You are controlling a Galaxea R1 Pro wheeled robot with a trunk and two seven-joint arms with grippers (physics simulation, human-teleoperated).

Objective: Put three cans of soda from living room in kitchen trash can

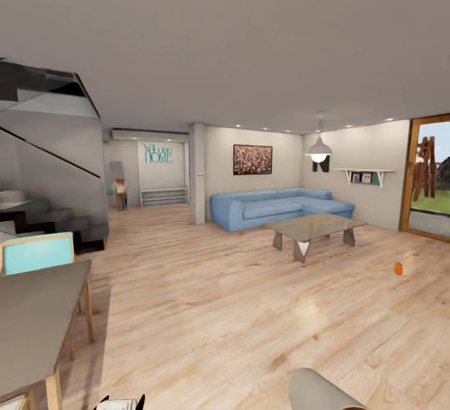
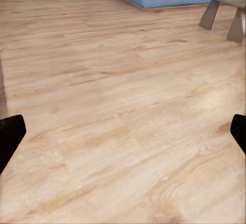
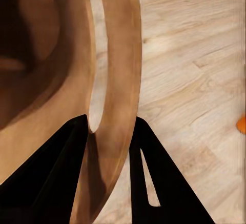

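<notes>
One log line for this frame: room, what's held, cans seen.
room: living room | right gripper: shut on trash can rim | left gripper: open | orange soda can on floor

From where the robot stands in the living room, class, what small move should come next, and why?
Probably roll forward and to the right toward the orange soda can on the wood floor, right of the glass coffee table. It lies well beyond reach; the right gripper pinches the trash can rim, while the left gripper's fingertips stand wide apart.

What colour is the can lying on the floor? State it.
Orange: the soda can shows best in the head view, right of the coffee table.
</notes>
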